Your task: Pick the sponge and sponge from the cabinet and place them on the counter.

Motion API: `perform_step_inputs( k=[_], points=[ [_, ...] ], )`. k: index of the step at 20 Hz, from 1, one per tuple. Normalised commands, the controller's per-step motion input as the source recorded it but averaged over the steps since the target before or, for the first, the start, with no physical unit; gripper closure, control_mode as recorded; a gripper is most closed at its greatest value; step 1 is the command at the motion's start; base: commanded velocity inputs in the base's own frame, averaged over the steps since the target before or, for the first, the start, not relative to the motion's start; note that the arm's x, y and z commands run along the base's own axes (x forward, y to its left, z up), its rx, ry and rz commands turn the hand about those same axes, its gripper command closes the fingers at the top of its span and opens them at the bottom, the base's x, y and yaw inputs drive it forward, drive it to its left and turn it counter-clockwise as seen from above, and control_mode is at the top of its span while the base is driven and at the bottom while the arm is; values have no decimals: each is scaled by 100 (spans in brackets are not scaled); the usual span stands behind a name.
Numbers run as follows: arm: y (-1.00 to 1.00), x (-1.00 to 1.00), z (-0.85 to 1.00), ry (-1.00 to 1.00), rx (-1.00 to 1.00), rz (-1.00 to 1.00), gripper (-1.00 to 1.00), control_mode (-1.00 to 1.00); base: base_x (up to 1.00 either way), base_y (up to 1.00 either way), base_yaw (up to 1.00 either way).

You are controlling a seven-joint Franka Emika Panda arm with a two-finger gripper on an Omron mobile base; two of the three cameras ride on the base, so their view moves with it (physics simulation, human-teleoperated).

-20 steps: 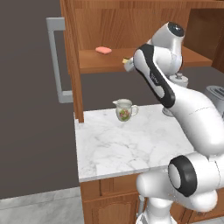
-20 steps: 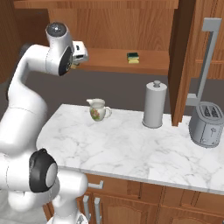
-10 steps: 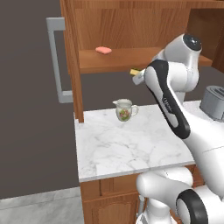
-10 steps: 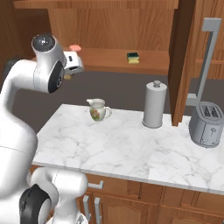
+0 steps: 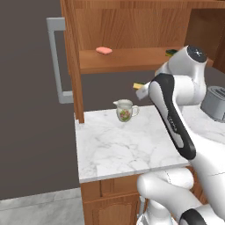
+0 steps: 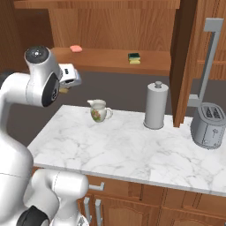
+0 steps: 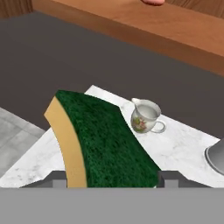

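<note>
In the left base view, the arm is bent above the counter point(image 5: 132, 149) and a sliver of yellow, the carried sponge point(image 5: 138, 85), peeks out just left of the forearm, above and to the right of the floral jug point(image 5: 125, 110). The gripper itself is hidden behind the arm here. A second sponge point(image 5: 171, 52) is barely visible at the back of the cabinet point(image 5: 127, 30) shelf, half covered by the robot's white shoulder; the pink block point(image 5: 104, 50) lies further left on that shelf.

In the right base view, the second sponge point(image 6: 133, 58) sits plainly on the shelf, well apart from the hand. The gripper point(image 6: 66, 90) sticks out beside the white wrist, with a yellow edge of the carried sponge showing beneath it.

In the hand view, the gripper point(image 7: 111, 177) pinches the sponge point(image 7: 103, 140) between its fingertips, green top facing the camera, with the jug and marble below.

The step in hand looks like carrying the first sponge down to the counter. Next it calls for lowering onto bare marble clear of the jug, then releasing.
</note>
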Motion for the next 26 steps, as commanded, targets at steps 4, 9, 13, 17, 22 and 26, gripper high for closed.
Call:
perform_step_inputs(
  k=[4, 9, 13, 17, 22, 26],
  points=[
    [0, -5, -67, 6, -1, 0, 100, -100, 0, 0, 0],
    [0, 0, -74, 3, 0, 0, 100, -100, 0, 0, 0],
    [0, 1, -51, 0, 1, 0, 100, -100, 0, 0, 0],
    [0, 7, -36, 0, 2, 0, 100, -100, 0, 0, 0],
    [4, 6, -40, 1, -2, 0, 100, -100, 0, 0, 0],
    [2, 12, -42, 1, 0, 0, 100, -100, 0, 0, 0]
  ],
)
